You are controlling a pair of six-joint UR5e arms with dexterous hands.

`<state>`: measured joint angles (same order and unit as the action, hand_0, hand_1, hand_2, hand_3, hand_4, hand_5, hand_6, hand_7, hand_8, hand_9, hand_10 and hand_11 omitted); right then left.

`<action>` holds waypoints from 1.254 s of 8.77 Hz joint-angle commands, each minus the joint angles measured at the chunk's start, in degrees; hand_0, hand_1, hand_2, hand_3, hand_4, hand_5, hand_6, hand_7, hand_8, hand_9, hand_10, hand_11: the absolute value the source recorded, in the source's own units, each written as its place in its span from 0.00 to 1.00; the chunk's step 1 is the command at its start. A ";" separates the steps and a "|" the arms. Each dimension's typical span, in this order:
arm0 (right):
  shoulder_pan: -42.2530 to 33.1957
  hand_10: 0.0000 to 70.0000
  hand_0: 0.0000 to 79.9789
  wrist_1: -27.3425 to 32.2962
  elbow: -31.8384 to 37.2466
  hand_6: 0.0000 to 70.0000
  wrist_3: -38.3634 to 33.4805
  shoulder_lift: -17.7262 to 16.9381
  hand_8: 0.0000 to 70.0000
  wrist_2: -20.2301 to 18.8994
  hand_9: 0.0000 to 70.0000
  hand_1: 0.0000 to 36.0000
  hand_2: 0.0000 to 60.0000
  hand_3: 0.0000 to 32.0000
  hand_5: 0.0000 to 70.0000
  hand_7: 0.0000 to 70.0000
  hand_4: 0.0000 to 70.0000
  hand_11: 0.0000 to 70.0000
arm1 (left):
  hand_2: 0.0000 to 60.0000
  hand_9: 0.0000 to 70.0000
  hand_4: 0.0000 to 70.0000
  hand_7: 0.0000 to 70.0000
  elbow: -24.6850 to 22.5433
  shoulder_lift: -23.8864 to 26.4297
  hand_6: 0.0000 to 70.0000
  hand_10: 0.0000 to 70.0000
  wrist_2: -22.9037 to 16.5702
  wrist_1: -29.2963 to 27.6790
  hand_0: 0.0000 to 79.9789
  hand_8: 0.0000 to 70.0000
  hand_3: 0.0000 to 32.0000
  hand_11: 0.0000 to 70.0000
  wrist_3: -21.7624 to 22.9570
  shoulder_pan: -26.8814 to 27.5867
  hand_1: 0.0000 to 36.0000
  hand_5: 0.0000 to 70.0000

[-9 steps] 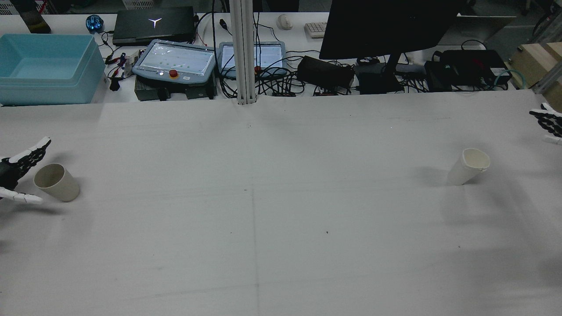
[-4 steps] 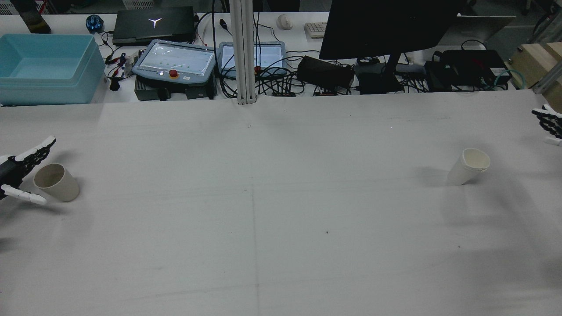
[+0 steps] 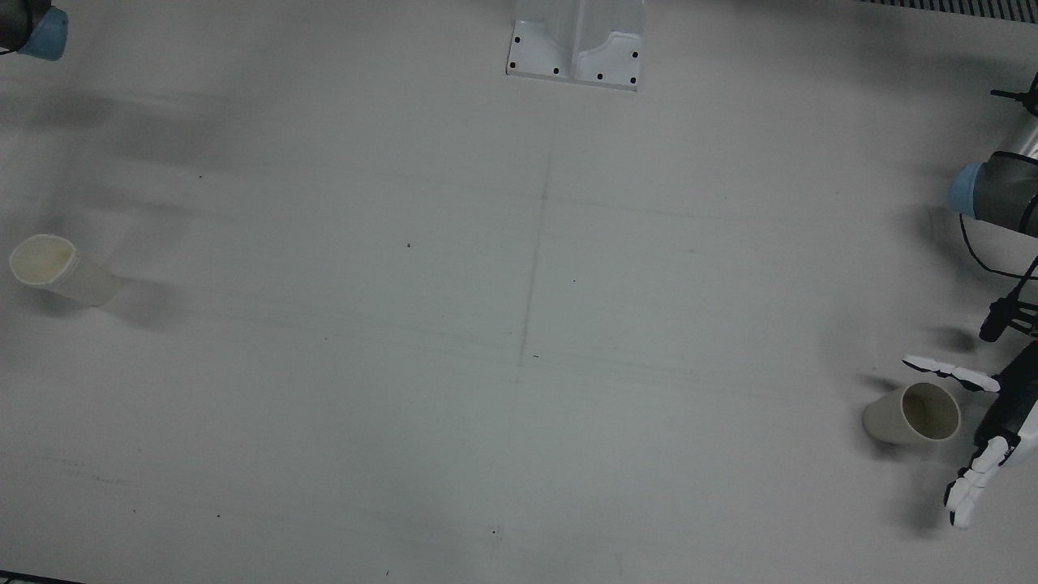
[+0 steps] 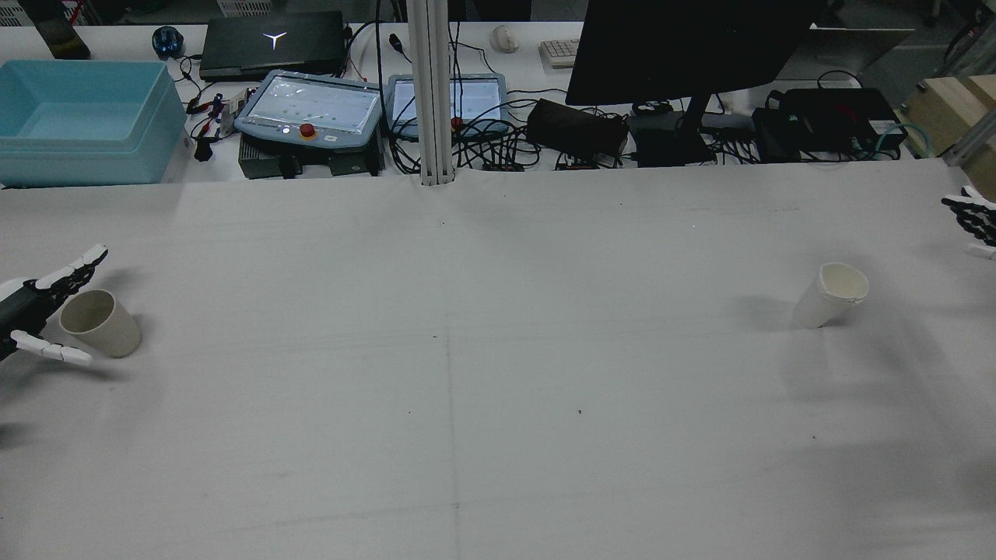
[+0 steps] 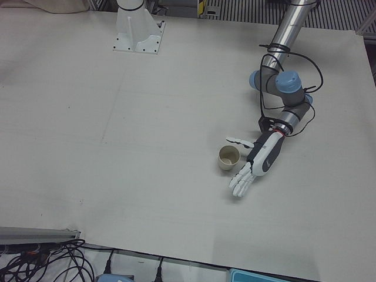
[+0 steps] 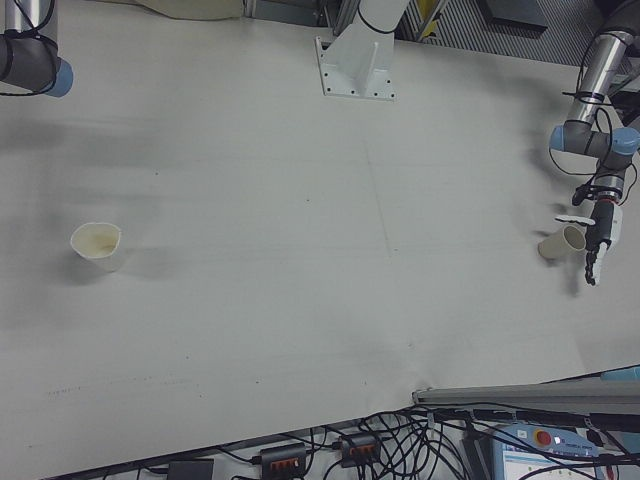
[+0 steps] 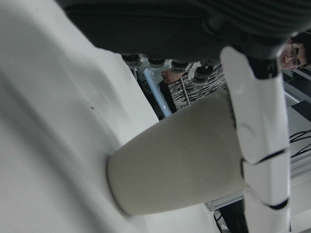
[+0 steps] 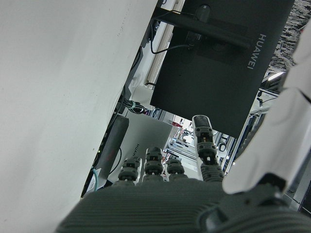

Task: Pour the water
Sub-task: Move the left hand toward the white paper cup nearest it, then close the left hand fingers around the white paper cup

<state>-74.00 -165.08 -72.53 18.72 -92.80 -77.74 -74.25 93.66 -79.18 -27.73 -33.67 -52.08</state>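
Note:
A beige paper cup (image 4: pixel 99 323) stands upright near the table's left edge in the rear view. My left hand (image 4: pixel 35 309) is open, with fingers spread on either side of the cup, close to its wall. The cup (image 3: pixel 912 414) and hand (image 3: pixel 985 430) also show in the front view, and in the left-front view as cup (image 5: pixel 228 157) and hand (image 5: pixel 258 161). In the left hand view the cup (image 7: pixel 180 165) fills the frame beside one of the fingers (image 7: pixel 257 131). A white cup (image 4: pixel 831 294) with a dented rim stands at the right. My right hand (image 4: pixel 973 222) is open at the right edge, well apart from it.
Beyond the table's far edge are a blue bin (image 4: pixel 82 120), teach pendants (image 4: pixel 311 109), cables and a monitor (image 4: pixel 685 47). A post (image 4: pixel 430 93) rises at the far middle. The pedestal base (image 3: pixel 576 45) sits at the top of the front view.
My left hand has slid a little toward the beige cup and its fingers have drawn closer around it. The right hand and both cups have stayed put.

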 commanded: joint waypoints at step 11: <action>-0.26 0.08 0.57 0.02 0.63 0.10 -0.26 -0.71 0.15 -0.04 0.15 0.24 0.08 0.00 0.15 0.00 0.16 0.13 | 0.14 0.02 0.78 0.21 -2.92 2.14 0.09 0.08 0.43 5.40 0.68 0.01 0.00 0.12 0.54 2.16 0.42 1.00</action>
<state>-74.20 -165.06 -71.86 18.52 -93.26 -77.78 -76.24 95.73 -78.77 -23.77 -33.24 -49.96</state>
